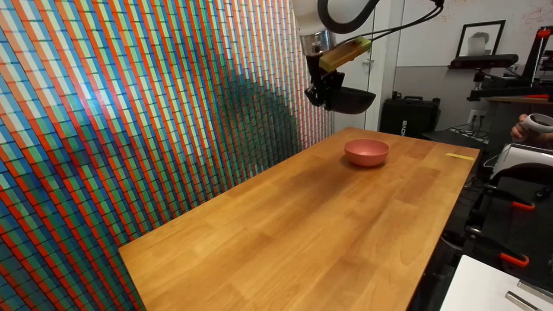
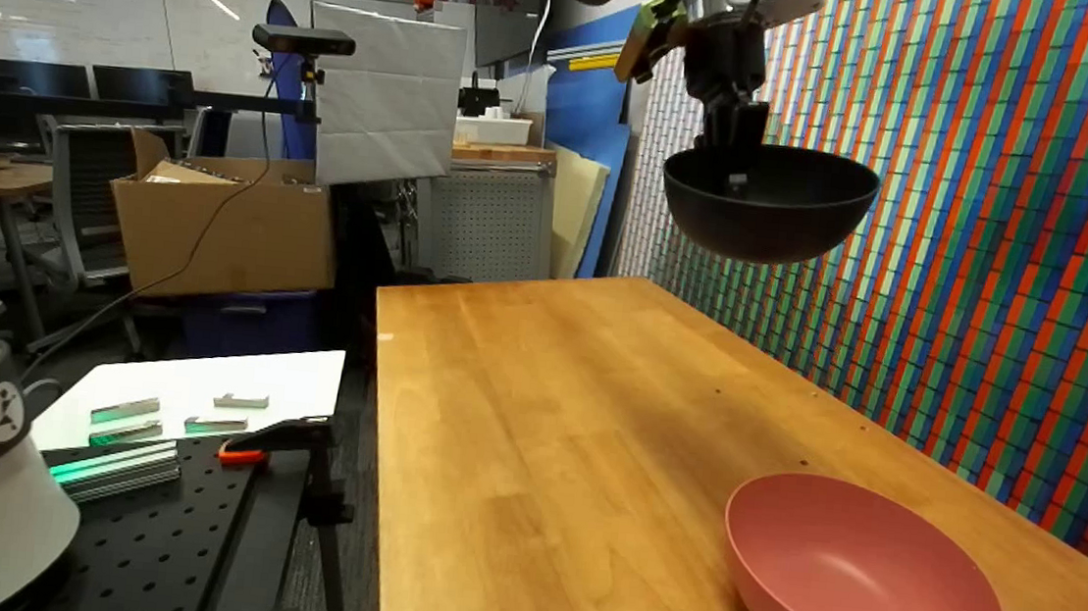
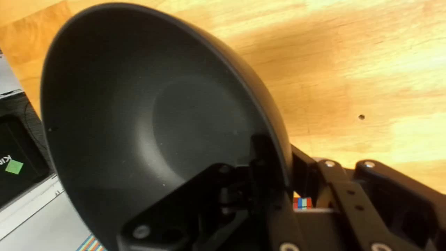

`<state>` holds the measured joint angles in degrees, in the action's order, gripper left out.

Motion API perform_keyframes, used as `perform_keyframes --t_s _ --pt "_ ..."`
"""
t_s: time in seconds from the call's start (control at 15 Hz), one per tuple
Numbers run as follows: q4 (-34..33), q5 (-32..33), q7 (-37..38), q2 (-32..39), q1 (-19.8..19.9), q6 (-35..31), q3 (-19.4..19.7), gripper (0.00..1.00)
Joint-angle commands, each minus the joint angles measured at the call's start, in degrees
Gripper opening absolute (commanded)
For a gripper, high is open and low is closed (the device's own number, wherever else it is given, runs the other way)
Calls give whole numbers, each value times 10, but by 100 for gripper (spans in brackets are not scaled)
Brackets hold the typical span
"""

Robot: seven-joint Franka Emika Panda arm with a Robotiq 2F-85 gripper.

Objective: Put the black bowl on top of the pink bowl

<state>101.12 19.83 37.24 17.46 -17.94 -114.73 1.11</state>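
The black bowl (image 1: 356,100) is held high above the table, opening upward and slightly tilted. It also shows in an exterior view (image 2: 777,232) and fills much of the wrist view (image 3: 115,104). My gripper (image 3: 281,160) is shut on its rim, one finger inside the bowl and one outside. The gripper also shows in both exterior views (image 1: 329,98) (image 2: 735,170). The pink bowl (image 1: 367,154) stands upright on the table, lower than the black bowl and apart from it. It also shows in an exterior view (image 2: 865,580). It is not visible in the wrist view.
The wooden table (image 1: 276,233) runs alongside a wall of coloured tiles (image 1: 142,108). A yellow strip (image 1: 459,156) lies near a table edge. A white board with metal pieces (image 2: 301,383) and a cardboard box (image 2: 226,228) are to one side of the table.
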Motion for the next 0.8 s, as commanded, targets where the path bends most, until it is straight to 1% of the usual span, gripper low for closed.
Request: perform_keyframes --t_s 0.0,0.27,0.53,0.73 --pt "17 3 4 -22 35 1 -3 5" --pt "21 6 9 -3 59 -8 -1 5" --pt "22 11 11 27 68 -12 4 5" --pt "5 17 13 59 73 -17 13 5"
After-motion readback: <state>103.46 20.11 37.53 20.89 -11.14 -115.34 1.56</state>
